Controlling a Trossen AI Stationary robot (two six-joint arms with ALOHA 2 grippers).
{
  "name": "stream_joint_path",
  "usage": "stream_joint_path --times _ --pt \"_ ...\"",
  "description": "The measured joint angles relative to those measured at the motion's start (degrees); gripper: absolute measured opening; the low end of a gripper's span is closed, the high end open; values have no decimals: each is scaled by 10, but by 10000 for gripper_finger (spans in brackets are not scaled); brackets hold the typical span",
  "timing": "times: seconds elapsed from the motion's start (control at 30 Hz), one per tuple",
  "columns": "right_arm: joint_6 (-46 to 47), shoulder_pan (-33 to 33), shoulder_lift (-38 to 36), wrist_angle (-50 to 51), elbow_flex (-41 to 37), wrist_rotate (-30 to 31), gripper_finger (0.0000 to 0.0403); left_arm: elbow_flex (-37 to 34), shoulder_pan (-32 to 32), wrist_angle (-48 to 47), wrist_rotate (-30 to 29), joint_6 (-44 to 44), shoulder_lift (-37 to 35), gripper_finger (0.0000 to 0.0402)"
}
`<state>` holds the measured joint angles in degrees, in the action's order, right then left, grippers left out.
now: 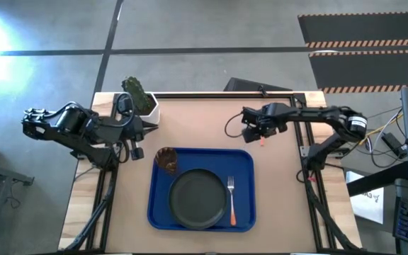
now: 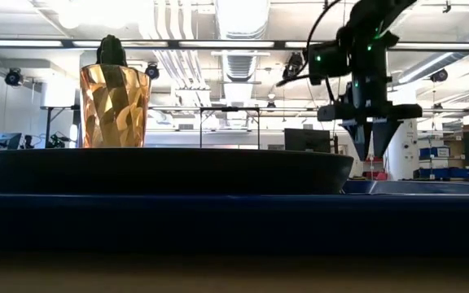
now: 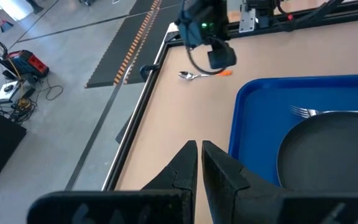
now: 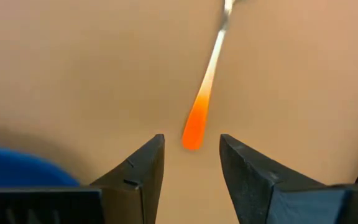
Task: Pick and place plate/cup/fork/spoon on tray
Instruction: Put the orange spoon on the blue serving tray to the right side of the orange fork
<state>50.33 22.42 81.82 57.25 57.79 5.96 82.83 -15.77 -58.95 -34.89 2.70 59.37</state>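
Orange handle, silver bowl: we list the spoon (image 4: 199, 121) as the one item not yet on the tray (image 1: 160, 205); it lies flat on the bare tabletop (image 1: 211, 120), beyond the tray's far right corner. Already stowed, by our count: the plate (image 1: 198, 200) at the tray's centre; the fork (image 1: 231, 200) just beside the plate on its right, lengthwise; the cup (image 1: 166, 159) upright in the far left corner.

Right gripper (image 4: 191, 155): directly above the spoon's handle end, fingers spread apart, nothing between them; in the right wrist view the handle tip sits in the gap between the two fingers (image 4: 145, 165), apart from both. The spoon's long axis runs straight away from the gripper, handle end nearest, bowel end farthest out of frame; corrected, bowl end. So the fingers stand either side of the handle, across its width; we judge a straight descent and a closing would take the handle, with little sideways correction needed. The low view shows this gripper hanging clear of the table, so some drop remains.

Left gripper (image 3: 200, 149): waiting near the tray's far left corner, fingers nearly pressed together, holding nothing; well apart from the spoon. The right arm is plainly the nearer.

Also present: a potted cactus (image 1: 140, 95) at the table's far left edge.
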Motion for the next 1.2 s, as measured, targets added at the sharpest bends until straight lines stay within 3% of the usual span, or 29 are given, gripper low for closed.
stream_joint_path --times 0.4,0.8,1.2 --pt "-85 85 23 -108 -5 -30 133 0 0 0 0 1 2 6" --pt "-122 97 87 -96 -5 -34 130 0 0 0 0 1 2 6" --pt "-87 102 93 -83 -5 -17 128 0 0 0 0 1 2 6"
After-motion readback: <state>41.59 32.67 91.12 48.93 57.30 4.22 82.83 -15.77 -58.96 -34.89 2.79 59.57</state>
